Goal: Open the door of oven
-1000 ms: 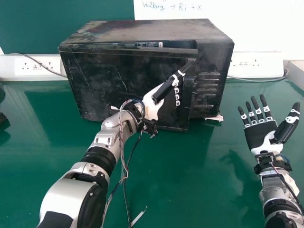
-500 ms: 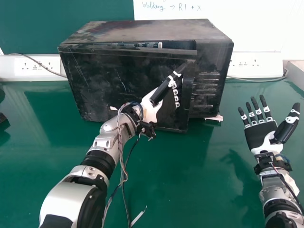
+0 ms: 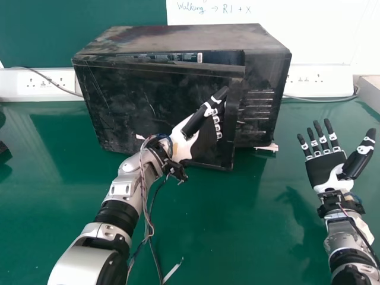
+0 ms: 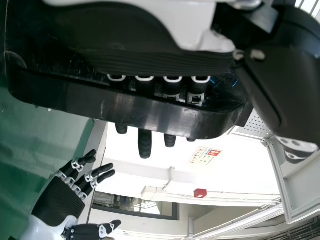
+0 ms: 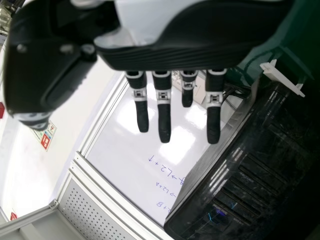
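The oven [image 3: 184, 37], upper middle of the head view, is partly open: its door [image 3: 124, 101] stands ajar, with most of the swing probably left, and both look black, scuffed and dusty. The left hand [image 3: 206, 140], mid-frame, is wide, straight fingers behind the door's free edge; the right hand [image 3: 323, 170], right of frame, is spread.

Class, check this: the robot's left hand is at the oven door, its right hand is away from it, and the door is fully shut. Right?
Not shut: the head view shows the oven door standing ajar. The left hand is indeed at it, the right hand away from it.
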